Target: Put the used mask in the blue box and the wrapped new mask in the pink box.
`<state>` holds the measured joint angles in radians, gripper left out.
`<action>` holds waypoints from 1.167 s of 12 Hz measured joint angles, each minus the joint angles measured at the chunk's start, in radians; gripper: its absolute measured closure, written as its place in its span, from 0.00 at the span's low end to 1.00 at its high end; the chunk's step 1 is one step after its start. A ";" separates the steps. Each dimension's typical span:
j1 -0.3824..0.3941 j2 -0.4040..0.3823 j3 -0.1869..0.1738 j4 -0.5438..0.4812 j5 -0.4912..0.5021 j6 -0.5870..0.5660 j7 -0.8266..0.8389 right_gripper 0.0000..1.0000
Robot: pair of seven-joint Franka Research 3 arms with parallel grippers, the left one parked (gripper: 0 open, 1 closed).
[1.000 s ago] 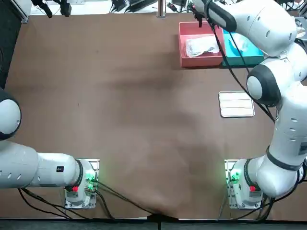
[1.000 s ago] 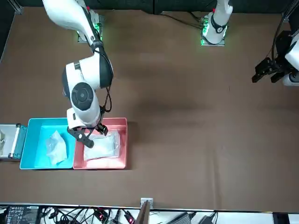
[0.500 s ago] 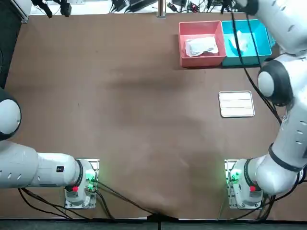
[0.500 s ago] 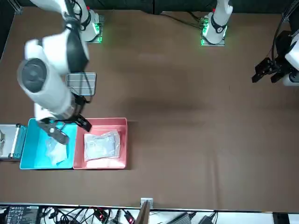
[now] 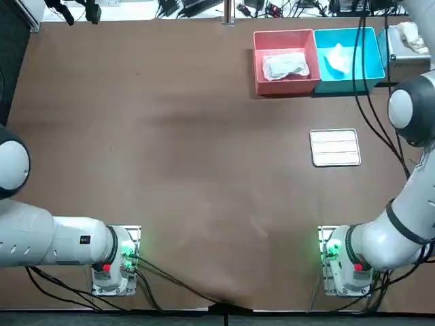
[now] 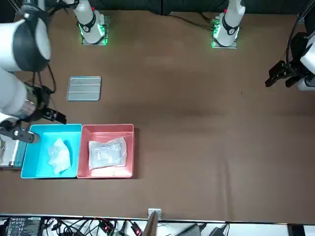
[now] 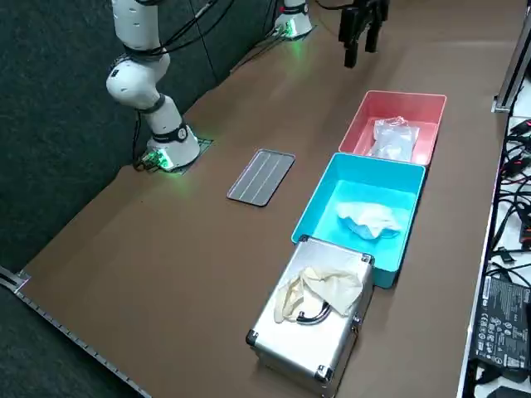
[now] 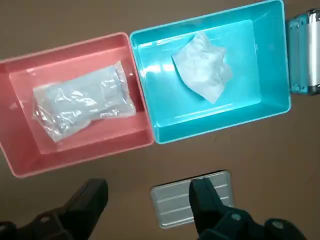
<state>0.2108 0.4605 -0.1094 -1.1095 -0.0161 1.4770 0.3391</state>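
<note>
The wrapped new mask lies inside the pink box. Beside it, the crumpled used mask lies in the blue box. My right gripper hangs high over the table near the blue box's outer corner, open and holding nothing. In the wrist view both boxes lie well beyond its fingertips. The side view shows the two masks in their boxes.
A ribbed silver plate lies on the table between the boxes and my base. A metal case with a pale cloth on its lid stands against the blue box's outer side.
My right gripper has risen from over the pink box and swung sideways across the blue box to its outer corner. Both masks stay where they lay.
</note>
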 joint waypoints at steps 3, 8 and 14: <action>-0.061 -0.087 0.000 -0.097 0.014 0.001 -0.157 0.00; -0.102 -0.275 0.000 -0.259 0.014 0.006 -0.249 0.00; -0.193 -0.420 0.055 -0.387 0.014 0.009 -0.271 0.00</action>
<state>0.0177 0.0408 -0.0547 -1.4960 -0.0025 1.4858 0.0680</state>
